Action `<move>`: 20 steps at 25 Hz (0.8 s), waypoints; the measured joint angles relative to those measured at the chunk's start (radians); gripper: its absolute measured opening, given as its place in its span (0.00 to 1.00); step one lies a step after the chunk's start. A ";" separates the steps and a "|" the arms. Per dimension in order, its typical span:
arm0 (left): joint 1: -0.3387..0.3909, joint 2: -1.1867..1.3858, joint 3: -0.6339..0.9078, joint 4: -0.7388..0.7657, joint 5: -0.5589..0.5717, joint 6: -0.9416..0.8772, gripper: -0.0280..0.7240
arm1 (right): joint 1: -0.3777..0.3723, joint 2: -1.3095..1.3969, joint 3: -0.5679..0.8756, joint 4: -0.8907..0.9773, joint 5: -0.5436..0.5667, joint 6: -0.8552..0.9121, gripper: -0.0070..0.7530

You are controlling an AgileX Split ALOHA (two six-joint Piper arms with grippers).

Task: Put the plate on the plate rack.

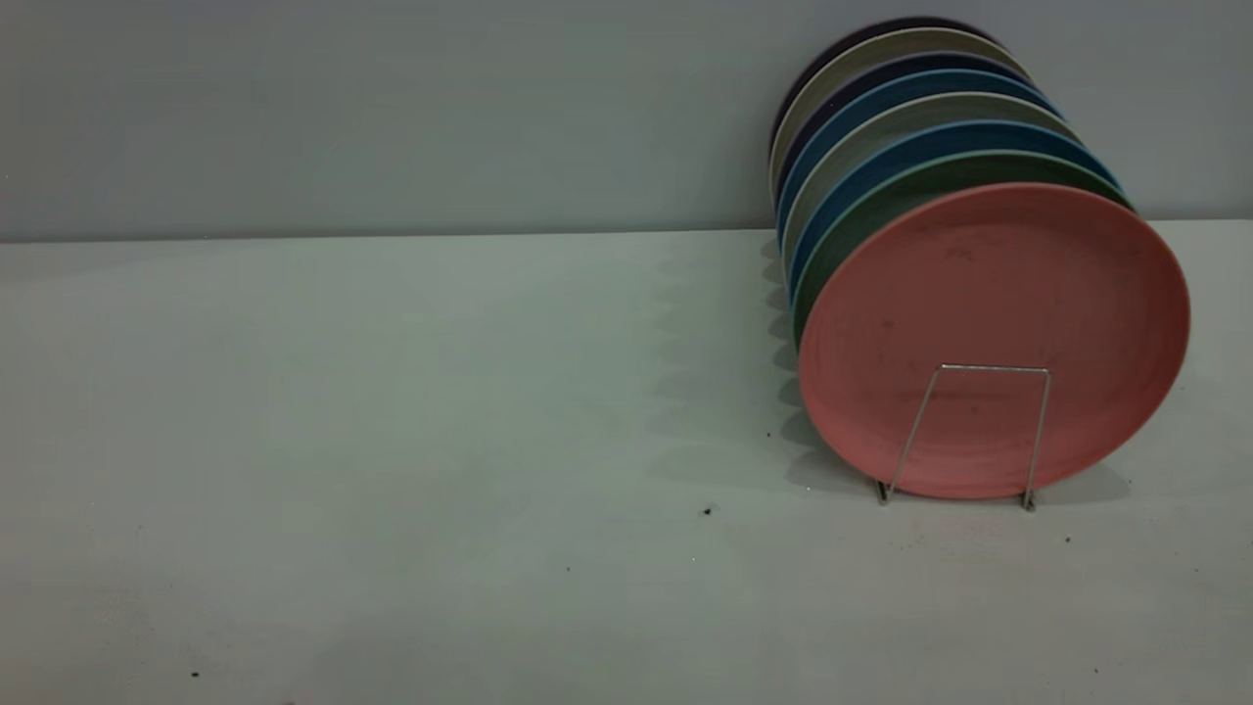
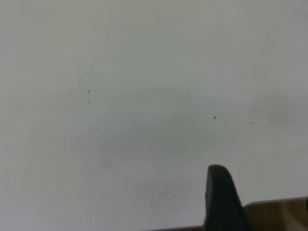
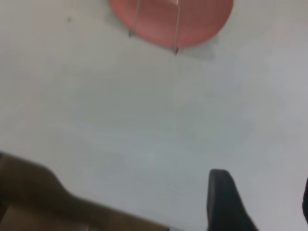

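Note:
The salmon-pink plate (image 1: 994,294) stands upright at the front of the wire plate rack (image 1: 994,369), behind the rack's front squared loop, at the table's right. The right wrist view shows the plate's lower part (image 3: 159,19) and the rack's loop (image 3: 177,29) far off. My right gripper (image 3: 262,192) is open and empty over bare table, well away from the plate. My left gripper (image 2: 264,192) shows one dark finger (image 2: 221,197) with nothing beside it; it is open, empty, over bare table. Neither gripper shows in the exterior view.
Behind the pink plate, several more plates stand in the rack: a green one (image 1: 881,211), blue ones (image 1: 861,166) and grey ones. A grey wall (image 1: 392,108) backs the table. A brown table edge (image 3: 43,202) shows in both wrist views.

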 joint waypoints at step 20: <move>0.000 -0.003 0.000 0.000 0.000 0.000 0.64 | 0.000 -0.101 0.000 0.000 0.006 0.000 0.54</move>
